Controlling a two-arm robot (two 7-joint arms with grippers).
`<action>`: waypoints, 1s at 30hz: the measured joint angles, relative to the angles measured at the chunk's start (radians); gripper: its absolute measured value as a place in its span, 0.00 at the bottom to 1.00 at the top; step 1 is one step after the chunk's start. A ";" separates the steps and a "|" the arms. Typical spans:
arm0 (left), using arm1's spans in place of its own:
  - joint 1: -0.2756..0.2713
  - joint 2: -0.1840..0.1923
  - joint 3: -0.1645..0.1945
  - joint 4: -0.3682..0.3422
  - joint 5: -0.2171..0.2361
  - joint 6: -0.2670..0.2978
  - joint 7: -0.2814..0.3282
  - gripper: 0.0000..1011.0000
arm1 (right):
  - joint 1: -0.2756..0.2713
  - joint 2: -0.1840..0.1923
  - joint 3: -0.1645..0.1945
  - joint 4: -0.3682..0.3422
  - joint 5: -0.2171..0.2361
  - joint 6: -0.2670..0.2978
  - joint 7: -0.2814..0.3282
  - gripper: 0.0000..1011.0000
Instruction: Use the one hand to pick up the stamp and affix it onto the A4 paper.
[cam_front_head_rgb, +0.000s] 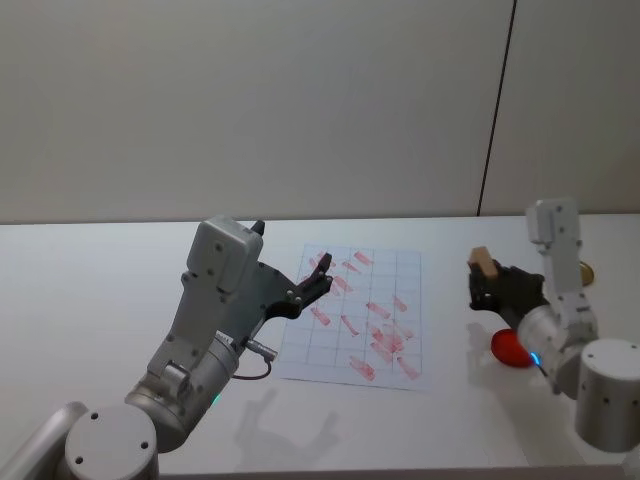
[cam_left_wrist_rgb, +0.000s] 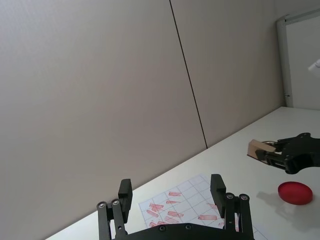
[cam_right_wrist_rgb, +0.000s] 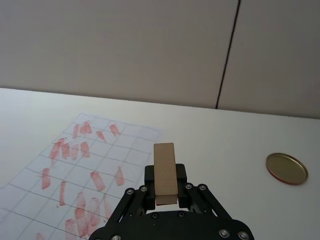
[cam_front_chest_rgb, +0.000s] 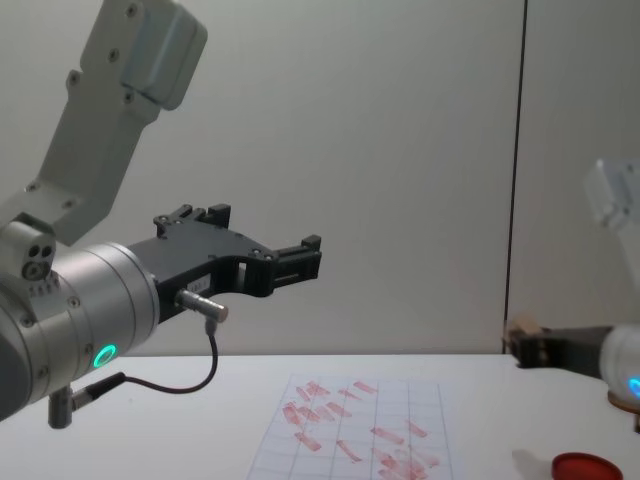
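The stamp (cam_front_head_rgb: 484, 265), a small light-tan wooden block, is held above the table to the right of the A4 paper (cam_front_head_rgb: 405, 275), and my right gripper (cam_front_head_rgb: 486, 281) is shut on it. In the right wrist view the stamp (cam_right_wrist_rgb: 165, 172) stands upright between the jaws of the right gripper (cam_right_wrist_rgb: 165, 194), with the A4 paper (cam_right_wrist_rgb: 130, 150) and its red marks ahead. My left gripper (cam_front_head_rgb: 318, 275) hovers open over the paper's left part with nothing in it. The left wrist view shows its fingers (cam_left_wrist_rgb: 125, 192) spread wide, and the stamp (cam_left_wrist_rgb: 258, 149) farther off.
A flat red disc (cam_front_head_rgb: 510, 348) lies on the white table under my right arm. A gold disc (cam_right_wrist_rgb: 286, 168) lies farther right, near the wall. The table (cam_front_head_rgb: 90, 290) left of the paper is bare.
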 joint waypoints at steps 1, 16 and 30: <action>0.000 0.000 0.000 0.000 0.000 0.000 0.000 0.98 | 0.005 -0.004 -0.004 0.000 -0.006 0.002 0.010 0.22; 0.000 0.000 0.000 0.000 0.000 0.000 0.000 0.98 | 0.135 -0.083 -0.060 0.222 -0.065 0.010 0.060 0.22; 0.000 0.000 0.000 0.000 0.000 0.000 0.000 0.98 | 0.320 -0.171 -0.082 0.586 -0.076 -0.070 0.063 0.22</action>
